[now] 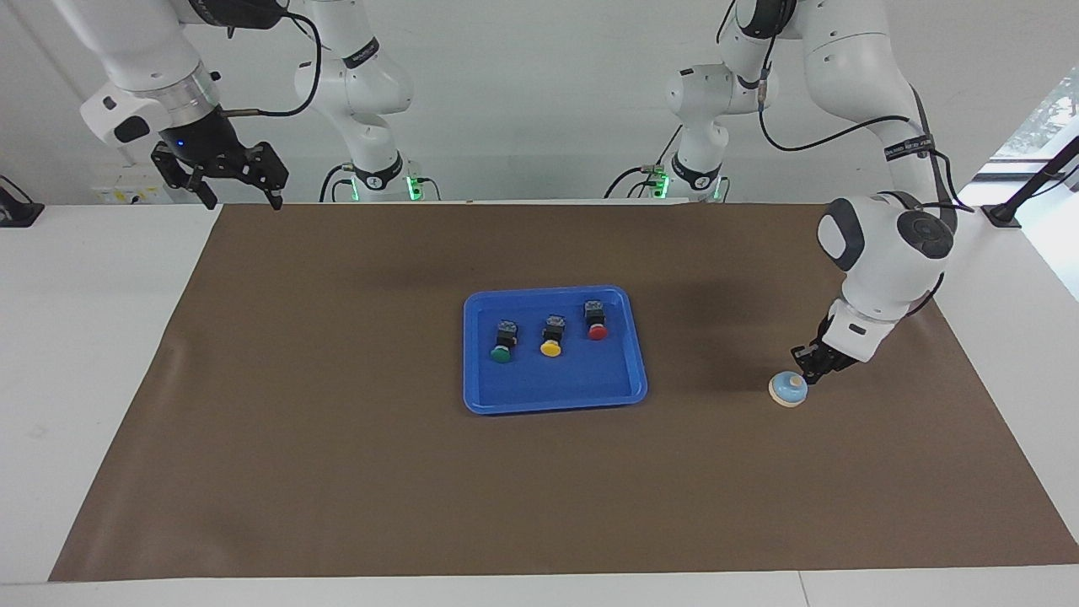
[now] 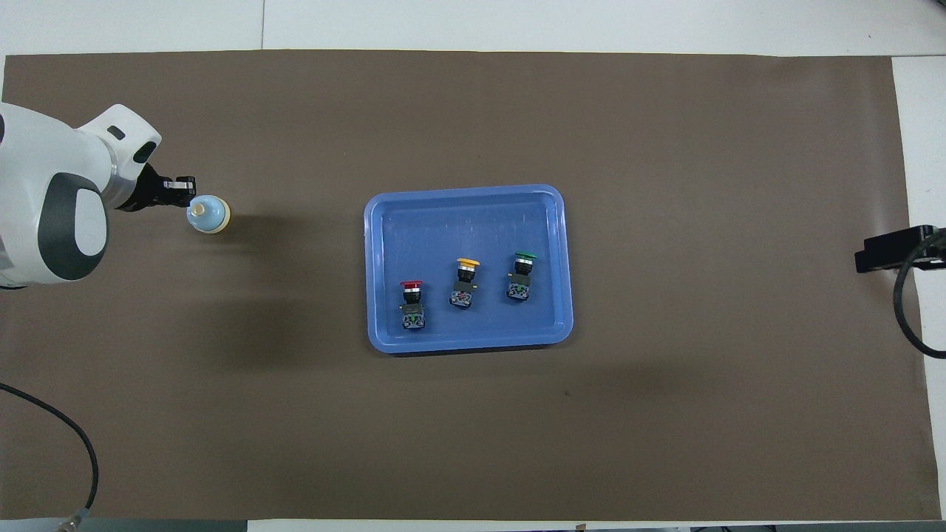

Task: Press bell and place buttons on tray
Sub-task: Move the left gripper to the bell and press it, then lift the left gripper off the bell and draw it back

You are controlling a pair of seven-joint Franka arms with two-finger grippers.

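A: Overhead view: brown mat (image 2: 665, 443) across the worktop (image 2: 591, 22), blue tray (image 2: 465, 214) at its middle, between both tools.

B: Red button (image 2: 412, 303), yellow button (image 2: 464, 282) and green button (image 2: 522, 275) lie inside it, well apart from either tool.

A: Facing view?

B: Left tool (image 1: 801, 373), fingers pinched together, tip at the bell (image 1: 788, 389). Right tool (image 1: 240, 192) waits spread wide above the mat's side edge.
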